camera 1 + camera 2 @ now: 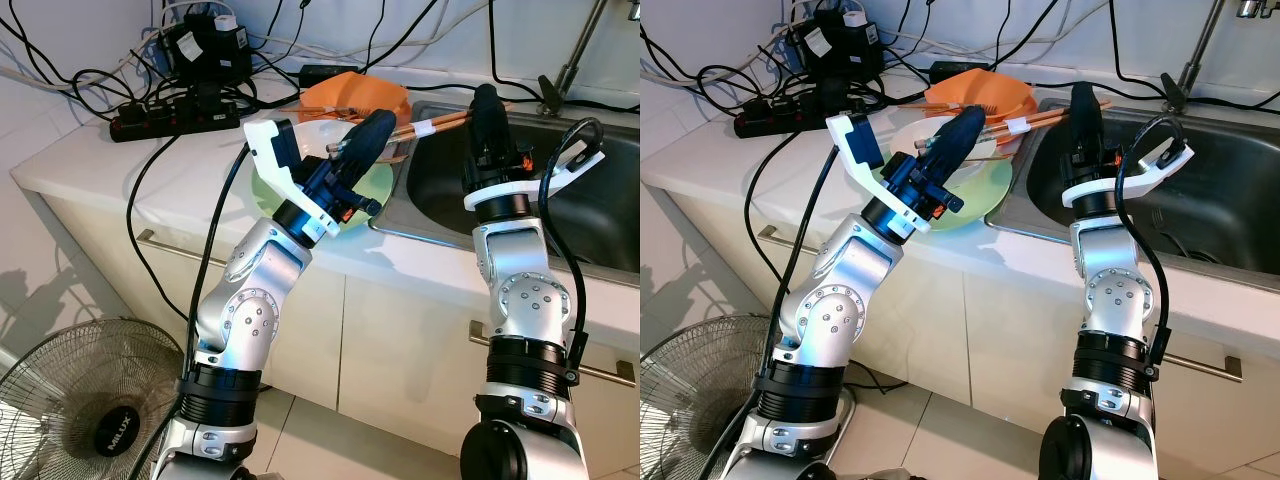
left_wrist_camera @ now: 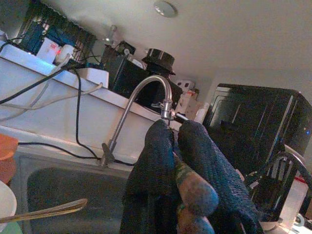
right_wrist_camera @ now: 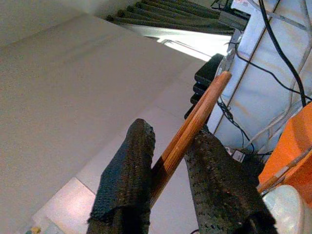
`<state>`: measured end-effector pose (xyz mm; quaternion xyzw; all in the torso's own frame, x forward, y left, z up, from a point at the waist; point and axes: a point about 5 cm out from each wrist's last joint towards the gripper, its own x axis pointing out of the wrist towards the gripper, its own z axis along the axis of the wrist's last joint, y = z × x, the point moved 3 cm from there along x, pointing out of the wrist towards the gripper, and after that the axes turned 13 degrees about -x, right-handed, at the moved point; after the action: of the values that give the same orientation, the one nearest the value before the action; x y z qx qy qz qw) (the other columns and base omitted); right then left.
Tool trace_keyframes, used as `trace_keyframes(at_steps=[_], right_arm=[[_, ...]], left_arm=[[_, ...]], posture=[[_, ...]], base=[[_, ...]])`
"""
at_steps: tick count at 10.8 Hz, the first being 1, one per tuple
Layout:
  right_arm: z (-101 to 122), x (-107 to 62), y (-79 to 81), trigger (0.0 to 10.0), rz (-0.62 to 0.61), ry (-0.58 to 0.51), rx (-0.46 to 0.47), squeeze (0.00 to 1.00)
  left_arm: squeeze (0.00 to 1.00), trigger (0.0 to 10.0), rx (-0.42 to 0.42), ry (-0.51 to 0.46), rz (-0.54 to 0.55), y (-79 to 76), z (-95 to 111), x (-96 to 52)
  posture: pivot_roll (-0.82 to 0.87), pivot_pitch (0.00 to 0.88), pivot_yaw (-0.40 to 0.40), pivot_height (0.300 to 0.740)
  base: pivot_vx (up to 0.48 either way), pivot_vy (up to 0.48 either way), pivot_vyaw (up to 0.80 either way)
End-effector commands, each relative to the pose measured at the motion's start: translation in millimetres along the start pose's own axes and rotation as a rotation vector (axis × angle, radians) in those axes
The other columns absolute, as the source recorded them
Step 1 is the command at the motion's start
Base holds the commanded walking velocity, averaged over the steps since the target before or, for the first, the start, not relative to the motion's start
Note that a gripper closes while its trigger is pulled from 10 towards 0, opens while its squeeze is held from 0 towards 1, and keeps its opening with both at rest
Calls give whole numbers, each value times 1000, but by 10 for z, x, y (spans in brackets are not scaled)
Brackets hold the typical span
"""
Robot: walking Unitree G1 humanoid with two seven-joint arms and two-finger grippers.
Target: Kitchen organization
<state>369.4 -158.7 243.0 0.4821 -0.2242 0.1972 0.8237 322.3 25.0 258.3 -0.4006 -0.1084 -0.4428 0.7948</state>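
Right pincer (image 1: 487, 100) pinches the wooden chopsticks (image 1: 452, 120) — long axis running left over the sink (image 1: 600, 215) rim toward the plates (image 1: 370, 185) — left pincer (image 1: 372, 128) clamps a utensil handle there.

Both silver arms are raised, left gripper (image 1: 372, 125) and right gripper (image 1: 486, 98) with fingers clamped tight.

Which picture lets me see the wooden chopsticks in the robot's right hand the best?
The right wrist view: the chopsticks run close up between the right gripper's two black fingers. The eye views show them small, lying from that gripper toward the orange bowl. In the left wrist view I cannot make them out.
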Motion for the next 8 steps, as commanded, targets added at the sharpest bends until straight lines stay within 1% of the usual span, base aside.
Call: trace_keyframes(at_steps=[1, 2, 3, 4, 5, 6, 7, 8], right_arm=[[23, 34, 26, 0, 5, -16, 9, 0], [41, 46, 35, 0, 6, -27, 21, 0], [44, 51, 40, 0, 6, -28, 17, 0], [59, 63, 54, 0, 5, -39, 28, 0], [96, 83, 68, 0, 2, -61, 56, 0], [111, 90, 71, 0, 1, -69, 65, 0], [152, 100, 53, 0, -18, -92, 94, 0], [245, 111, 2, 0, -56, -145, 146, 0]], left_arm=[[0, 10000, 4, 12, 5, 18, -10, -13], [0, 10000, -4, -3, 43, 81, 2, -26], [0, 10000, 2, -4, 51, 96, 6, -29], [1000, 10000, -11, -1, 72, 140, 0, -36], [1000, 10000, -11, 9, 85, 174, -24, -47], [1000, 10000, -13, 11, 87, 179, -33, -49], [1000, 10000, -21, 14, 91, 187, -52, -52], [1000, 10000, -32, 18, 95, 199, -68, -62]], posture=[[65, 0, 69, 740], [63, 0, 70, 740], [63, 0, 70, 740], [64, 0, 69, 740], [61, 0, 70, 740], [60, 0, 71, 740], [61, 0, 69, 740], [62, 0, 69, 740]], base=[[0, 0, 0], [0, 0, 0], [0, 0, 0], [0, 0, 0], [0, 0, 0], [0, 0, 0], [0, 0, 0], [0, 0, 0]])
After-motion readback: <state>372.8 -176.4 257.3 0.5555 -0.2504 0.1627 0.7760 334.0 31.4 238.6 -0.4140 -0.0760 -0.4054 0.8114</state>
